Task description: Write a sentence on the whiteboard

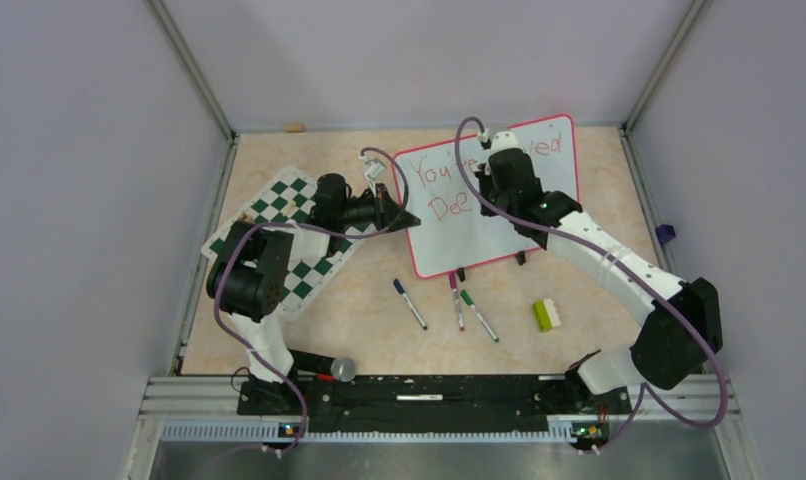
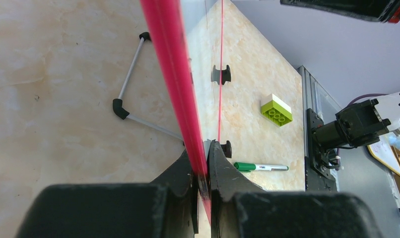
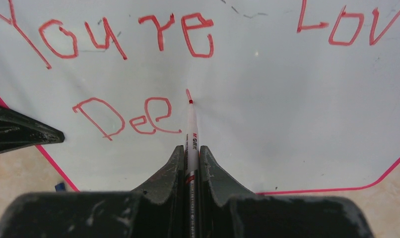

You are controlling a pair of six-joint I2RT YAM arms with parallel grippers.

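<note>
The whiteboard point(image 1: 479, 235), red-framed, stands tilted at the back centre with red writing: "You're", "Lov…" and below it "Dee". My left gripper point(image 1: 404, 218) is shut on the board's left edge; in the left wrist view the red frame point(image 2: 168, 64) runs down between the fingers of this gripper point(image 2: 202, 163). My right gripper point(image 1: 494, 185) is over the board face and shut on a red marker point(image 3: 191, 129). The marker tip touches the whiteboard point(image 3: 287, 99) at a short fresh stroke just right of "Dee". In the right wrist view the right gripper point(image 3: 190, 153) clamps the marker barrel.
A green-and-white chess mat point(image 1: 289, 230) lies under the left arm. In front of the board lie a blue marker point(image 1: 411, 304), a purple one point(image 1: 456, 300) and a green one point(image 1: 479, 315). A green-and-white brick point(image 1: 547, 314) sits to their right. The board's wire stand point(image 2: 131, 84) shows behind it.
</note>
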